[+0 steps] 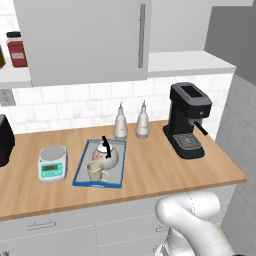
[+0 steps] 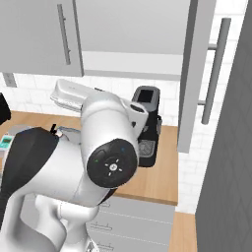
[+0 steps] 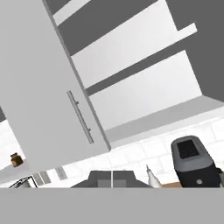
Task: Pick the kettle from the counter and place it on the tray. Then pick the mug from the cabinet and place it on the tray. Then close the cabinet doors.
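The white kettle (image 1: 106, 154) with a black handle stands on the blue-rimmed tray (image 1: 80, 172) on the wooden counter (image 1: 160, 165). The beige mug (image 1: 96, 172) sits on the tray just in front of the kettle. On the grey cabinet (image 1: 185, 62), the left door (image 1: 80, 40) lies flat and shut. The right door (image 2: 196, 74) stands swung out, edge-on, its bar handle (image 2: 214, 69) facing right. My gripper (image 3: 112, 178) is shut on nothing and is raised, looking up at the left door (image 3: 48, 87) and the pale shelves (image 3: 144, 92).
A teal-faced scale (image 1: 52, 164) sits left of the tray. Two white bottles (image 1: 131, 122) stand behind it. A black coffee machine (image 1: 187, 120) occupies the counter's right end. A grey wall (image 2: 231, 147) closes the right side. Jars (image 1: 16, 49) stand on an open shelf at far left.
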### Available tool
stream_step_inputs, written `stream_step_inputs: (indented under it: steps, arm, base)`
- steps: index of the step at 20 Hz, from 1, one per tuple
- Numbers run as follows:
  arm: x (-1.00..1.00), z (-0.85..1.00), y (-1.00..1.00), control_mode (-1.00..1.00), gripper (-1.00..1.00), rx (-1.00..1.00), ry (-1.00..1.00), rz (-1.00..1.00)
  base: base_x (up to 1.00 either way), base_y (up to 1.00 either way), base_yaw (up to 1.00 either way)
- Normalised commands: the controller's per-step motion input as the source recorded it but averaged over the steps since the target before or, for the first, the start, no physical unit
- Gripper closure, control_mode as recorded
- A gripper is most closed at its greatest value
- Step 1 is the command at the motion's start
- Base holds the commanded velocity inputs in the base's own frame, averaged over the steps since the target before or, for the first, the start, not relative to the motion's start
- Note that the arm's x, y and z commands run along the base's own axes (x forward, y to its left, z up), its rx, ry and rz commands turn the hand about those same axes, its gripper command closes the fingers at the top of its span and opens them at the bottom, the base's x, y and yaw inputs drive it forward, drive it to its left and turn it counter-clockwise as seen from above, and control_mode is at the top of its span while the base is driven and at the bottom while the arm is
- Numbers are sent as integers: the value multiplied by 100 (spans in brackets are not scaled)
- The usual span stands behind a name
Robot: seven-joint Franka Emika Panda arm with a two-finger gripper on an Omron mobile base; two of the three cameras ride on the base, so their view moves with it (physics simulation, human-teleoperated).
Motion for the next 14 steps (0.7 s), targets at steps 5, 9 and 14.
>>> stream_step_inputs:
  steps: [5, 9, 14]
  arm:
    - [-33, 0, -38, -100, 100, 22, 0, 1]
    - [-39, 0, -35, -100, 100, 17, 0, 1]
    - [-32, 0, -40, -100, 100, 23, 0, 1]
  base:
    - [0, 0, 0]
    - [0, 0, 0]
    - [0, 0, 0]
